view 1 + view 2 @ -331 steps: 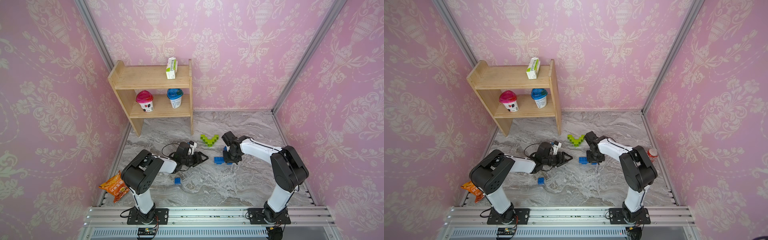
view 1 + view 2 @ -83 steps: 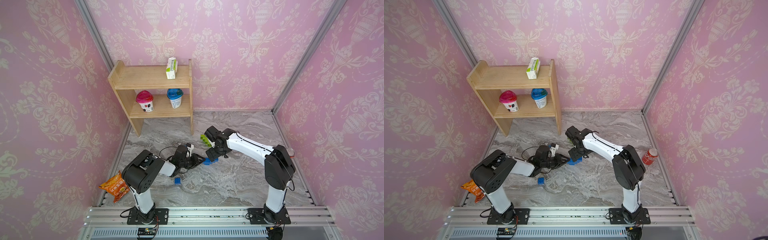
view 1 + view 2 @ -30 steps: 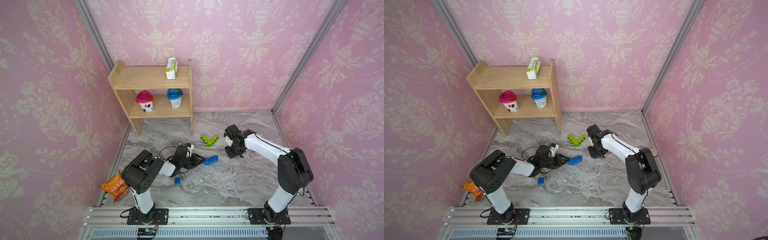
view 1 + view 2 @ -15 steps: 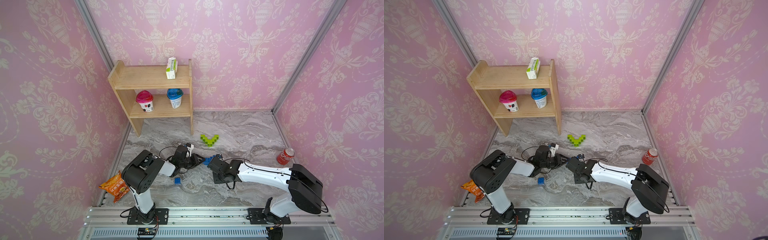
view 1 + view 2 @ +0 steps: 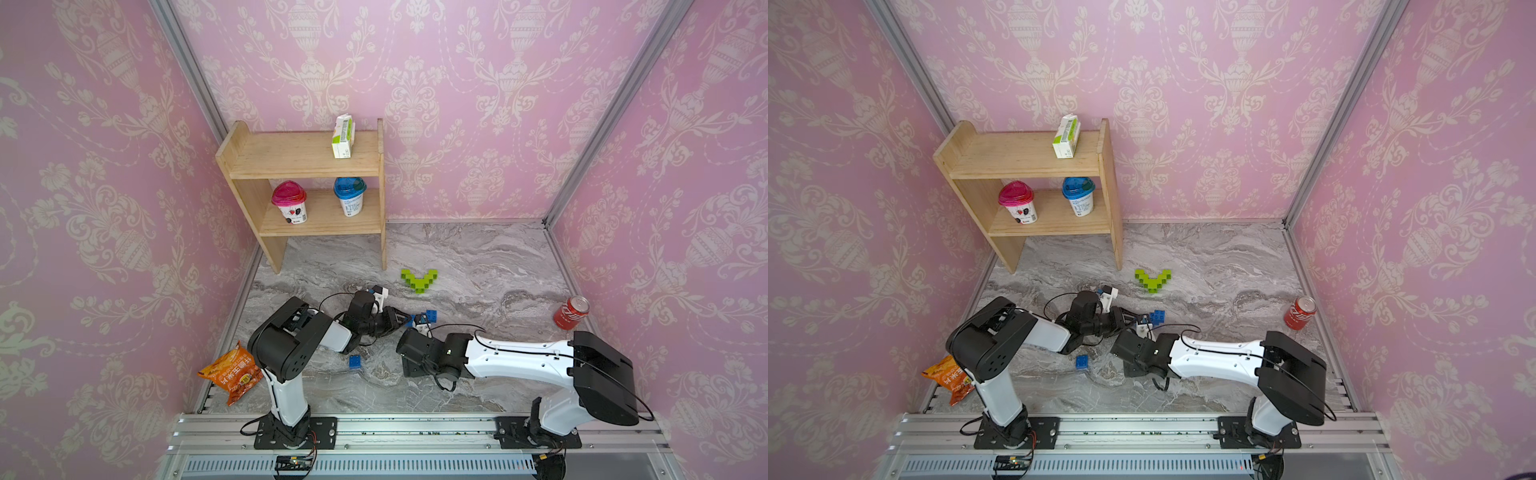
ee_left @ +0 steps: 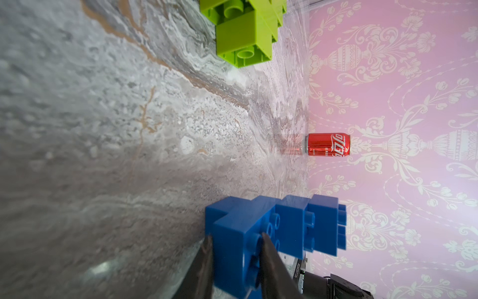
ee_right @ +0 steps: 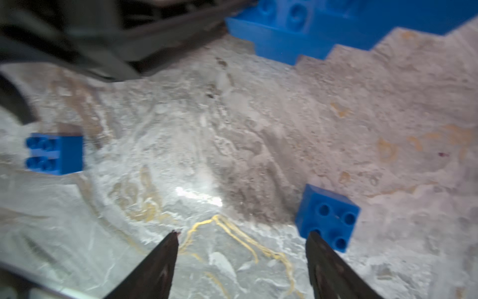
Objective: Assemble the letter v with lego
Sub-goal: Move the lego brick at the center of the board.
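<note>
Your right arm (image 5: 519,365) has swung back from the lime-green lego V (image 5: 419,279), and the right pincer (image 7: 241,234) has just spread: released, empty (a loose blue square lego brick (image 7: 327,214) lies just beside one fingertip, likely your next pick). The left pincer (image 6: 235,238) is just closing on the stepped blue lego row (image 6: 297,222), just ahead of the right one. Around: pink damask walls (image 5: 498,104), grey marble desk (image 5: 478,257).

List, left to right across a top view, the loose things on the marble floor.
In order: snack bag → single blue brick → green V → soda can. The blue stepped piece is between the left pincer's fingers, so it is omitted.
</note>
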Robot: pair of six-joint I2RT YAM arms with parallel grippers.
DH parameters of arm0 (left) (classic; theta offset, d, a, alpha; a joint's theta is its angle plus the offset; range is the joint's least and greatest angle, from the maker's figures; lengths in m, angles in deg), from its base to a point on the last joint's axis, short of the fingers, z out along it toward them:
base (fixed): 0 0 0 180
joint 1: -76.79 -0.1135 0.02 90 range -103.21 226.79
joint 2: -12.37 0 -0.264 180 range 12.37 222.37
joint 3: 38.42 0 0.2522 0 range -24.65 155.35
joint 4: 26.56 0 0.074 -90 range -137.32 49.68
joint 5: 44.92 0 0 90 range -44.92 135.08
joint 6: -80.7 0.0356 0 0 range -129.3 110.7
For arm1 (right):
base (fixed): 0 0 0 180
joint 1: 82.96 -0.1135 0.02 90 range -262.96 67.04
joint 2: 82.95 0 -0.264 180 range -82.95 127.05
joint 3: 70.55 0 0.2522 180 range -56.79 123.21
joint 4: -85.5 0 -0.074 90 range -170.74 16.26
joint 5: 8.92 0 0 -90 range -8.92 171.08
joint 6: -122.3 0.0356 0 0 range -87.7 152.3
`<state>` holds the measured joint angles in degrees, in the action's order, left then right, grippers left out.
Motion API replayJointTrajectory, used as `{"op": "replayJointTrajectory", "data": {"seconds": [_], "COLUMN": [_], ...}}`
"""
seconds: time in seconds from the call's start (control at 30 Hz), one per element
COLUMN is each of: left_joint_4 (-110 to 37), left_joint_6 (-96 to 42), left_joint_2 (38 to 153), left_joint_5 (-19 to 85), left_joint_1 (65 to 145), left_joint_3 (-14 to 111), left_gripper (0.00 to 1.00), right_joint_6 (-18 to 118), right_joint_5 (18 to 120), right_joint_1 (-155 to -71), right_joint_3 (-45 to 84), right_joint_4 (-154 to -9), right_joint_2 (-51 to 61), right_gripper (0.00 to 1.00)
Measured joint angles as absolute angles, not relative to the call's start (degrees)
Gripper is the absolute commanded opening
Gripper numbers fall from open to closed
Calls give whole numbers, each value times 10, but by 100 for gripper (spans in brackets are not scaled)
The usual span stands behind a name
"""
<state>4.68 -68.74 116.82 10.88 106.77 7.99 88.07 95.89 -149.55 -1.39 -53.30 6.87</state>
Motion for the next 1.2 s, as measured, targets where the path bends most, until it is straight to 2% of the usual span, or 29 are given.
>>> {"op": "replayJointTrajectory", "data": {"seconds": [0.23,0.47,0.6,0.77,1.03,1.2], "left_joint_4": [31,-9,-14,-24,-44,-54], "left_joint_6": [-678,-666,-664,-655,-633,-623], "left_joint_2": [1160,1136,1134,1129,1097,1095], "left_joint_5": [107,109,109,107,91,78], "left_joint_1": [1043,1032,1024,997,953,942], "left_joint_3": [81,81,80,78,59,59], "left_gripper": [27,27,26,26,26,26], "right_joint_6": [883,883,883,886,894,893], "right_joint_5": [952,968,976,976,969,960], "right_joint_1": [-1506,-1483,-1480,-1511,-1532,-1533], "right_joint_3": [19,13,15,71,154,200], "right_joint_4": [-596,-579,-564,-561,-605,-627], "right_joint_2": [73,41,15,89,218,262], "right_gripper": [67,59,59,54,53,53]}}
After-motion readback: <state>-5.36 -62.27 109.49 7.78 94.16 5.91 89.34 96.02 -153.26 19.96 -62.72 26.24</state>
